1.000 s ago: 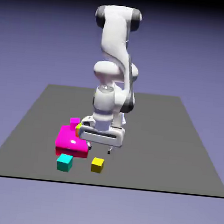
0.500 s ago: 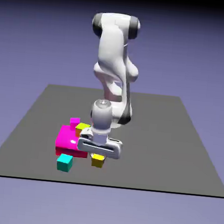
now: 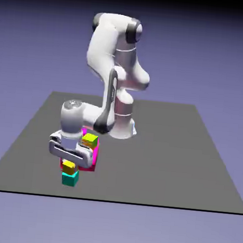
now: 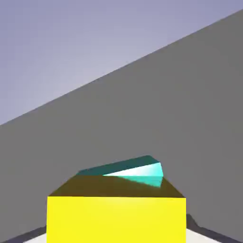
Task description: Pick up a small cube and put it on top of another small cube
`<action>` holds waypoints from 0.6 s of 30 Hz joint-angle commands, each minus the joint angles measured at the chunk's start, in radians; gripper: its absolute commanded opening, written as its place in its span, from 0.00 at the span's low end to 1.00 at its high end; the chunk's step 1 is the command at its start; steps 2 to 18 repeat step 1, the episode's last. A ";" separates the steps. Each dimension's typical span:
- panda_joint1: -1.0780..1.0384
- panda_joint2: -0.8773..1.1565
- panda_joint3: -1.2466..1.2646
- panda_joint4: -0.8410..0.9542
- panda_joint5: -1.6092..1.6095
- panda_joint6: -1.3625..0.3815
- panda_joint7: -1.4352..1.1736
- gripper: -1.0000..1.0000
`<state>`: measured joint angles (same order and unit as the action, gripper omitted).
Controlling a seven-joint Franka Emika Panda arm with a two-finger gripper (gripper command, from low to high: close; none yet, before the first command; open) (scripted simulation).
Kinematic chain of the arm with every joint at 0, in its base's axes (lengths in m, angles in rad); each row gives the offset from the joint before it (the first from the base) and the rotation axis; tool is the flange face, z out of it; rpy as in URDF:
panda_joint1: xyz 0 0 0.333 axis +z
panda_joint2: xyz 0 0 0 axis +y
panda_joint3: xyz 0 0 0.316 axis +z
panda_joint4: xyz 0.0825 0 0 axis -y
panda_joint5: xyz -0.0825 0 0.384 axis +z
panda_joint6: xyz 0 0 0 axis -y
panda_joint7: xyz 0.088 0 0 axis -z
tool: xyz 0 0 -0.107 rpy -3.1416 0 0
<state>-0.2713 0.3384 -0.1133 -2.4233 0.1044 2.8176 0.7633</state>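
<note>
Small plain yellow cube [image 3: 69, 167]: directly over the small teal cube [image 3: 70, 179], near left part of the dark grey table [image 3: 156, 163] in the exterior view. Gap or contact between the two: can't tell. White two-finger gripper [image 4: 116, 223] has the yellow cube pinched between its fingers. Just behind, on the far side and to the right: big magenta block [image 3: 93, 160], with the yellow-green-topped cube with orange sides [image 3: 90, 140] by its top.

Step in hand, my read: placing. Next move: fine-tune alignment, lower if any gap is left, let go gently, back straight up. Risk: off-centre release tips the yellow cube.

Hand view adds the twist: teal cube's edges run at an angle to the yellow cube's, one lit teal corner poking out past it. Exterior view doesn't make that clear, but does show the stacking order and the magenta block, absent from the hand view.
</note>
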 commanded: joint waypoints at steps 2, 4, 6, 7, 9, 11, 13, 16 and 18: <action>0.008 -0.036 -0.010 -0.004 -0.012 -0.032 0.008 1.00; 0.008 -0.036 -0.010 -0.004 -0.012 -0.032 0.008 1.00; 0.008 -0.036 -0.010 -0.004 -0.012 -0.032 0.008 1.00; 0.008 -0.036 -0.010 -0.004 -0.012 -0.032 0.008 1.00; 0.008 -0.036 -0.010 -0.004 -0.012 -0.032 0.008 1.00; 0.008 -0.036 -0.010 -0.004 -0.012 -0.032 0.008 1.00; 0.008 -0.036 -0.010 -0.004 -0.012 -0.032 0.008 1.00; 0.008 -0.036 -0.010 -0.004 -0.012 -0.032 0.008 1.00; 0.008 -0.036 -0.010 -0.004 -0.012 -0.032 0.008 1.00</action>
